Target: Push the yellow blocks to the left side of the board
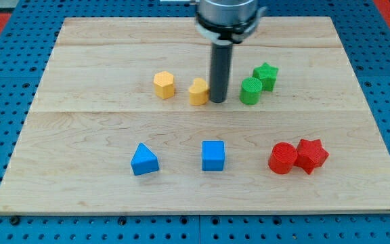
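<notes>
Two yellow blocks lie just above the board's middle. A yellow hexagon block [164,85] is on the left. A second yellow block [198,91], a heart, is to its right. My tip [218,100] stands right against that second block's right side, between it and a green cylinder [250,91]. The rod rises straight up to the arm at the view's top.
A green star [266,74] touches the green cylinder at its upper right. A blue triangle [144,160] and a blue cube [213,155] lie lower down. A red cylinder [283,158] and a red star [311,155] sit together at lower right. The wooden board [73,135] lies on a blue pegboard.
</notes>
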